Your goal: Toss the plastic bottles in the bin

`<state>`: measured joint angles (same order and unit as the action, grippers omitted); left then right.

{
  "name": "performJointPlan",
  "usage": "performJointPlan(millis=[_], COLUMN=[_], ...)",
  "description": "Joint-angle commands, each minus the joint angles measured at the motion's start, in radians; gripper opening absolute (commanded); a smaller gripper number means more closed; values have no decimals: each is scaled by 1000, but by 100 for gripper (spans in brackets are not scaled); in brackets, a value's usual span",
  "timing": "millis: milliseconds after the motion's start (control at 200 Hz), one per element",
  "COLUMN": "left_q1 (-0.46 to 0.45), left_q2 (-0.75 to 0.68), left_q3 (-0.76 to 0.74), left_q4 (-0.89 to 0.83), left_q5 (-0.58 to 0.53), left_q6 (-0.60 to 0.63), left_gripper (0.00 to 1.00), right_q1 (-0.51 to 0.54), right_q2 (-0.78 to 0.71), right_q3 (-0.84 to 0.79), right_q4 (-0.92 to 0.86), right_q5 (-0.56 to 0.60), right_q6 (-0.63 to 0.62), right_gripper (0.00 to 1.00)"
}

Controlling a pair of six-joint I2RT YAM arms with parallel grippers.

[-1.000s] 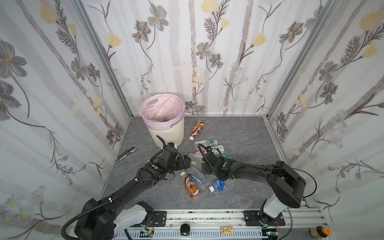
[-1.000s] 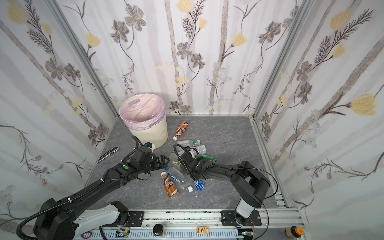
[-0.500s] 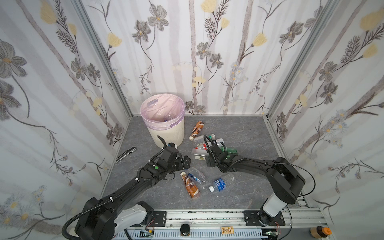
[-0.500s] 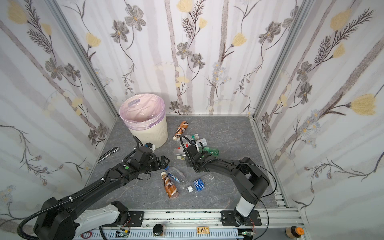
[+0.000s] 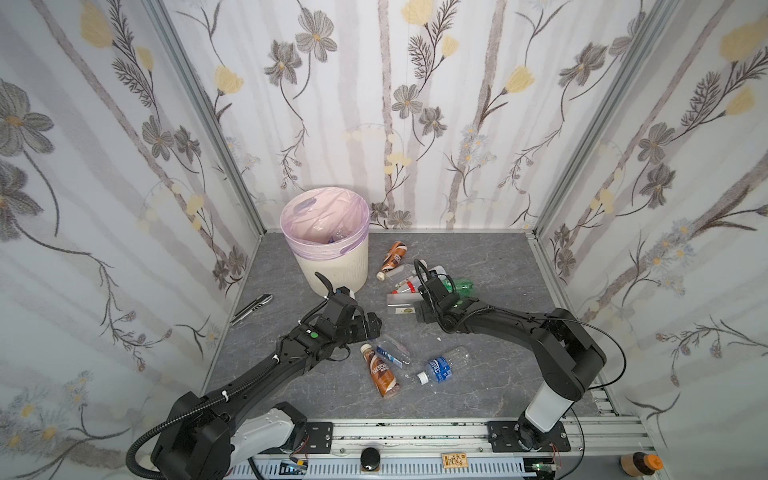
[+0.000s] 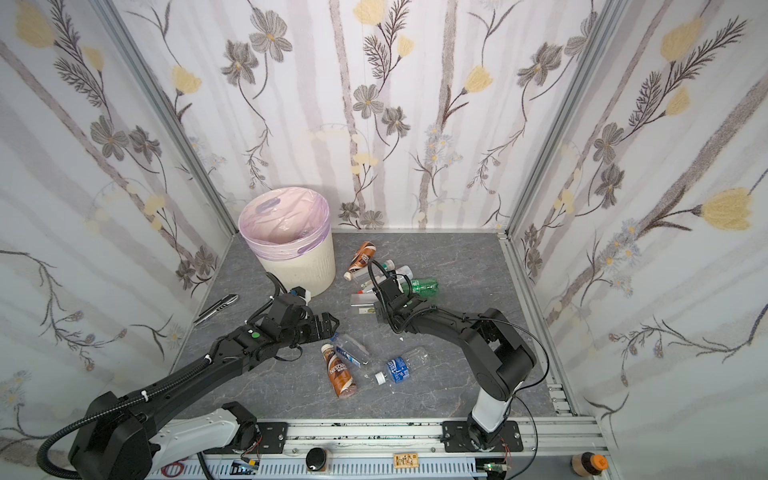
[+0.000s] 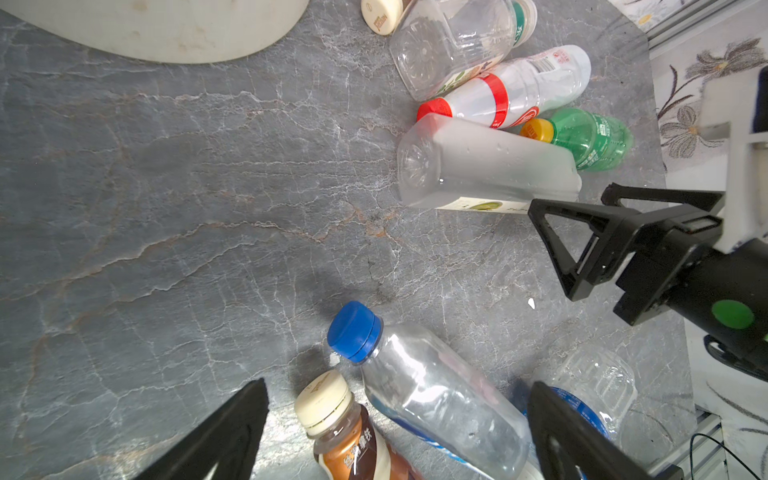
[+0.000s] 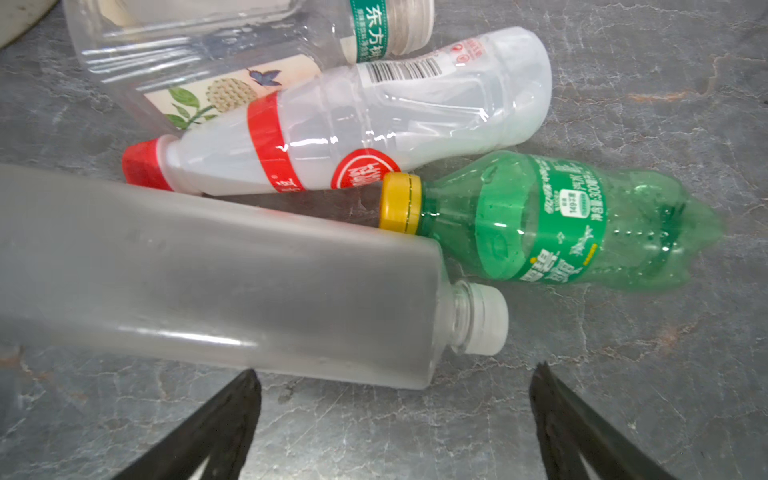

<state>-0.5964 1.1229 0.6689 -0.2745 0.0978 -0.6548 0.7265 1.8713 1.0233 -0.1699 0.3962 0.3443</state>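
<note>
- The grey tabletop (image 5: 478,257) was a mess: plastic bottles (image 5: 442,368) lay in two loose clusters, so the job looked well short of done.
- The bin (image 5: 332,270) stood at the back left, with at least one clear bottle (image 5: 338,235) already in its liner.
- Left pincer (image 7: 397,388), spread wide and empty, hovered over the blue-capped bottle (image 7: 436,395), which lay beside the brown coffee bottle (image 5: 382,372).
- Right pincer (image 8: 395,372), spread just as wide, faced the frosted bottle (image 8: 208,270), which touched the green bottle (image 8: 540,220).
- Picking step, I reckoned. Next, each pincer needed to drop astride a bottle's body and close without skidding it away.
</note>
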Motion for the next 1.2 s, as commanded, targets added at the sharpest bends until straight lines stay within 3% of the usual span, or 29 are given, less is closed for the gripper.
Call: performJointPlan(millis=[0,280,635,1194], left_q1=[0,1,-1,-22], left_q2=[6,37,30,24], left_q3=[1,17,-54,-114], left_q4=[23,26,6,-3], left_q5=[-7,5,209,292], left_q6=[-2,9,7,-65], left_gripper=[100,100,100,100], right_q1=[-3,-65,-83,-88], right_q2=[-50,-116,-153,-166], right_q3=[7,47,15,-42], right_q4=[45,21,25,64], right_q5=[-26,-46,-55,-73], right_q6=[-11,-22,-30,-18], right_gripper=[100,100,100,100])
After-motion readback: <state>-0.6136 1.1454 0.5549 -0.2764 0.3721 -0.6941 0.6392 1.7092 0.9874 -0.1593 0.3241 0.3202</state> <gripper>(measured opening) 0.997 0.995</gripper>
